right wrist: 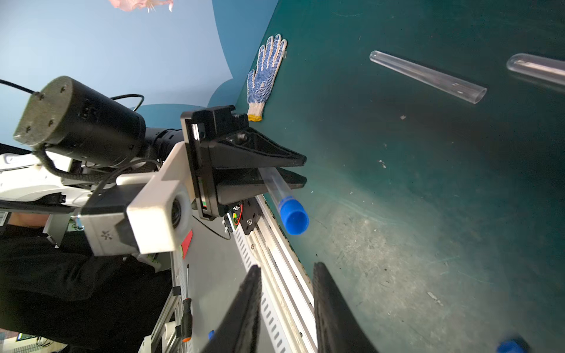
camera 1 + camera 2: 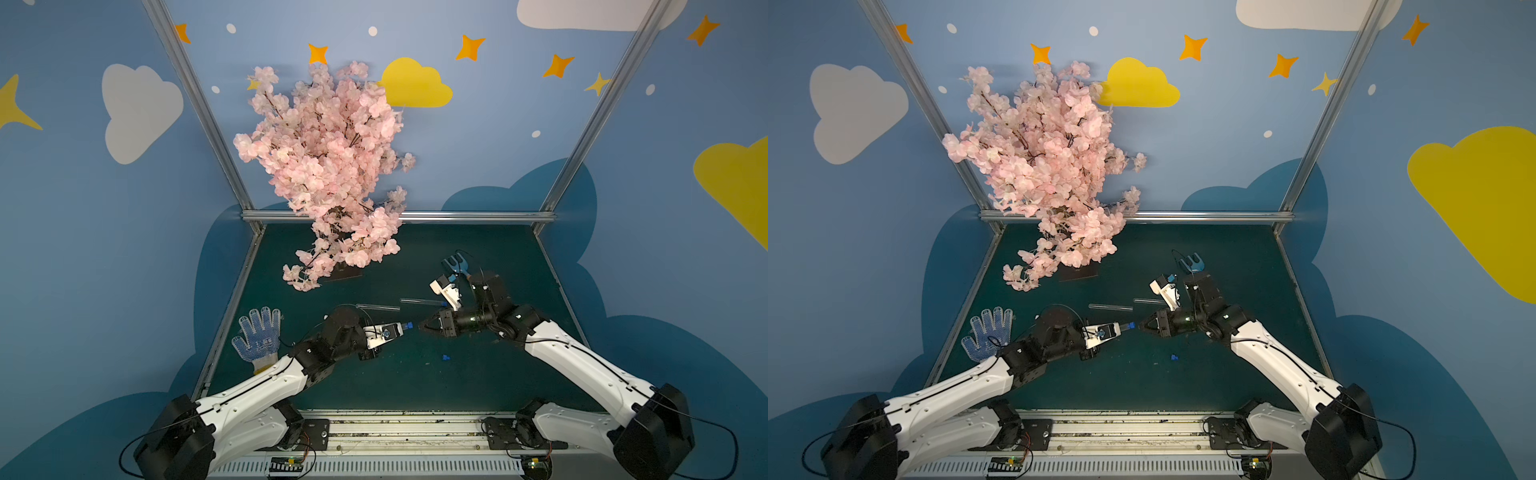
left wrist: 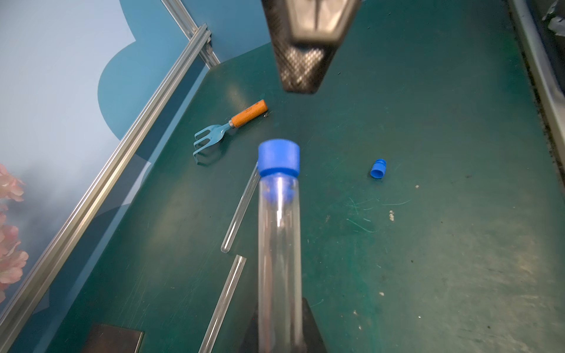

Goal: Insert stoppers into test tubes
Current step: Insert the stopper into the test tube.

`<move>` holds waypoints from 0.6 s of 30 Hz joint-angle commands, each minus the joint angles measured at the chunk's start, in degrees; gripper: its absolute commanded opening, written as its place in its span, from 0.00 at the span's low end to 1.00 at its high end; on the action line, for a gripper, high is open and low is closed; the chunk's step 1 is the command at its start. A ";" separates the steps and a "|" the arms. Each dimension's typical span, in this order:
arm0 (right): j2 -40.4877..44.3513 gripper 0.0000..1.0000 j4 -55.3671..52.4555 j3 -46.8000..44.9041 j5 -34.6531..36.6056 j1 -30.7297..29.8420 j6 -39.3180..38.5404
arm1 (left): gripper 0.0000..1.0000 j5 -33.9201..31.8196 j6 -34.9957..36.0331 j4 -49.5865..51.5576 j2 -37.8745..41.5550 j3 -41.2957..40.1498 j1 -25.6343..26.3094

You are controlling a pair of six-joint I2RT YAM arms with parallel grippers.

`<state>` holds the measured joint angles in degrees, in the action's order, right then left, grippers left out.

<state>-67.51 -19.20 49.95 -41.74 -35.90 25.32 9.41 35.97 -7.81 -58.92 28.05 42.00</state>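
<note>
Blue stopper [image 3: 278, 157] was seated in the mouth of a clear test tube [image 3: 279, 244]. The tube was clamped in the left pincer [image 1: 301, 171], jaws tight on the glass, held off the green tabletop [image 2: 415, 382] with its capped end toward the right pincer [image 2: 424, 325]. The right pincer's jaws stood partly apart with nothing between them, just off the cap, not touching. A loose stopper [image 2: 446, 356] lay on its side on the tabletop, nearer the arm bases. Two more tubes [image 2: 377, 307] lay flat beyond the pincers — roughly end to end, not touching
</note>
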 commanded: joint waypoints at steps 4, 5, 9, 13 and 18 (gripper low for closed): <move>-1.56 0.26 1.19 2.43 -1.04 -0.31 0.61 | 0.02 3.14 0.05 -1.40 1.78 -0.36 -0.18; -1.66 0.26 1.30 2.43 -1.06 -0.32 0.57 | 0.02 3.32 0.03 -1.41 1.91 -0.37 -0.16; -1.75 0.23 1.62 2.60 -0.83 -0.32 0.90 | 0.02 3.55 0.27 -1.41 2.21 -0.46 -0.16; -1.95 0.21 1.74 2.78 -1.13 -0.40 0.96 | 0.02 3.60 0.38 -1.50 2.33 -0.50 -0.20; -2.79 0.20 1.89 3.21 -1.76 -0.86 0.92 | 0.02 5.22 0.30 -1.69 2.55 -0.54 -0.17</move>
<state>-69.71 -18.20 51.35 -42.59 -36.27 26.35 12.95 36.12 -8.27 -57.30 27.99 42.00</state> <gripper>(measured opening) 0.199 0.155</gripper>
